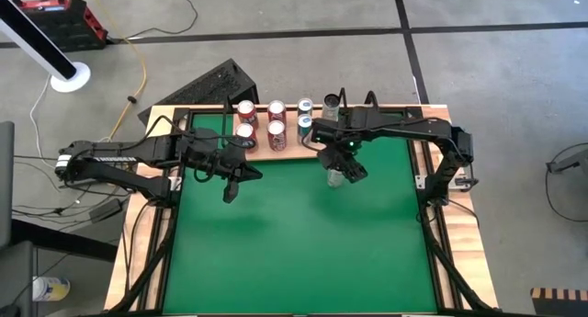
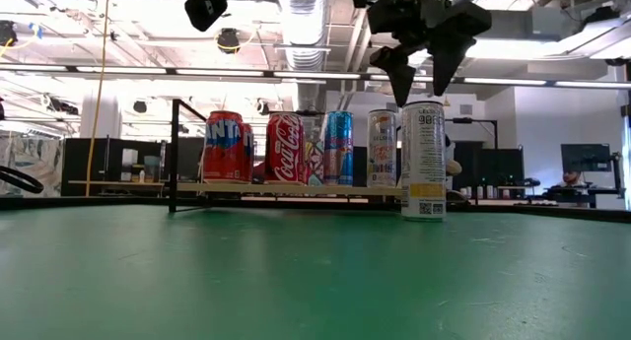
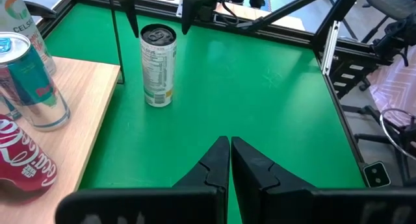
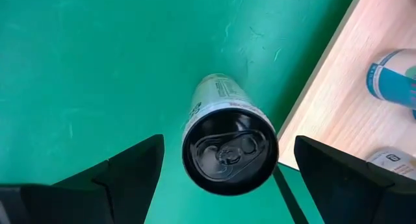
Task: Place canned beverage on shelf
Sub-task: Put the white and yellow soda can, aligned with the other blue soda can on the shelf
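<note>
The green-topped table (image 1: pixel 294 253) fills most of the scene, and along its far edge stands the shelf (image 1: pixel 262 152), a light-wood board with thin black rod ends. On the shelf two rows of cans stand upright: red ones (image 2: pixel 286 148) toward the left, blue and pale ones (image 2: pixel 338 148) toward the right. The right arm reaches in from the right, its gripper (image 4: pixel 227 162) hanging directly above a tall pale can (image 2: pixel 423 161) with a black lid, fingers spread wide on either side of the lid and not touching it. This can stands upright on the green surface just in front of the shelf's right end. The left gripper (image 3: pixel 230 160) hovers over the table left of centre, near the shelf's left part, fingers pressed together, holding nothing.
</note>
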`<action>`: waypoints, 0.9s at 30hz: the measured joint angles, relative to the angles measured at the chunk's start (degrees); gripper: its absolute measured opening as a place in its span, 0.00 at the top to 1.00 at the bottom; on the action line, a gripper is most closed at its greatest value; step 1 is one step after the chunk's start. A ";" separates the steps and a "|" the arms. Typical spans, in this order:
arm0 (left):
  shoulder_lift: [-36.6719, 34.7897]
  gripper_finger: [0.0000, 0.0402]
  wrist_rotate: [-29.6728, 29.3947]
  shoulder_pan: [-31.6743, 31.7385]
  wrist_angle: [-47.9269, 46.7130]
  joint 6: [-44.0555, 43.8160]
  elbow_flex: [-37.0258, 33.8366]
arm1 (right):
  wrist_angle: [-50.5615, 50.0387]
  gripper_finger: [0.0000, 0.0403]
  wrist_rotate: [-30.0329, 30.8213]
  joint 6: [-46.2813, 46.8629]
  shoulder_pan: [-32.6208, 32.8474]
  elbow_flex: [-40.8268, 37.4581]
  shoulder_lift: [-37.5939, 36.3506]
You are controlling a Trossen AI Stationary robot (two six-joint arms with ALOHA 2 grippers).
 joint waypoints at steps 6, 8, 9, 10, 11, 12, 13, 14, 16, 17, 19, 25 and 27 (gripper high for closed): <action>0.00 1.00 0.00 0.00 0.00 0.06 0.00 | 0.61 0.09 -0.04 0.04 -0.33 -1.12 0.55; 0.00 1.00 0.01 0.00 0.00 0.06 0.00 | 0.74 0.09 -0.08 0.03 -0.67 -2.40 0.52; 0.00 1.00 0.00 0.00 -0.02 0.04 0.00 | 1.07 0.09 -0.05 0.06 -0.70 -3.10 0.51; 0.00 1.00 0.02 0.00 0.00 0.04 0.00 | 1.39 0.09 -0.07 0.07 -0.70 -3.78 0.53; 0.00 1.00 0.02 0.00 -0.02 0.04 0.00 | 1.71 0.09 -0.04 0.07 -0.70 -4.33 0.57; 0.00 1.00 0.08 0.00 -0.01 0.03 0.00 | 2.00 0.09 -0.03 0.14 -0.70 -4.75 0.57; 0.00 1.00 0.13 0.00 0.00 0.04 0.00 | 2.28 0.09 -0.04 0.54 -0.70 -4.90 0.57; 0.00 1.00 0.13 0.00 0.00 0.04 0.00 | 2.76 0.10 -0.04 1.16 -0.68 -4.96 0.55; 0.00 1.00 0.13 0.00 0.00 0.06 0.00 | 3.83 0.11 -0.02 2.32 -0.66 -4.96 0.55; 0.00 1.00 0.15 0.00 0.00 0.06 0.00 | 4.42 0.13 0.01 3.08 -0.66 -4.96 0.55; 0.00 1.00 0.15 0.00 0.00 0.06 0.00 | 5.09 0.16 0.07 4.56 -0.66 -4.96 0.55; 0.00 1.00 0.17 0.00 -0.02 0.09 0.00 | 3.37 0.30 0.85 10.72 -0.66 -4.96 0.50; 0.00 1.00 0.18 0.00 -0.02 0.15 0.00 | 2.26 0.31 1.45 13.65 -0.66 -4.96 0.48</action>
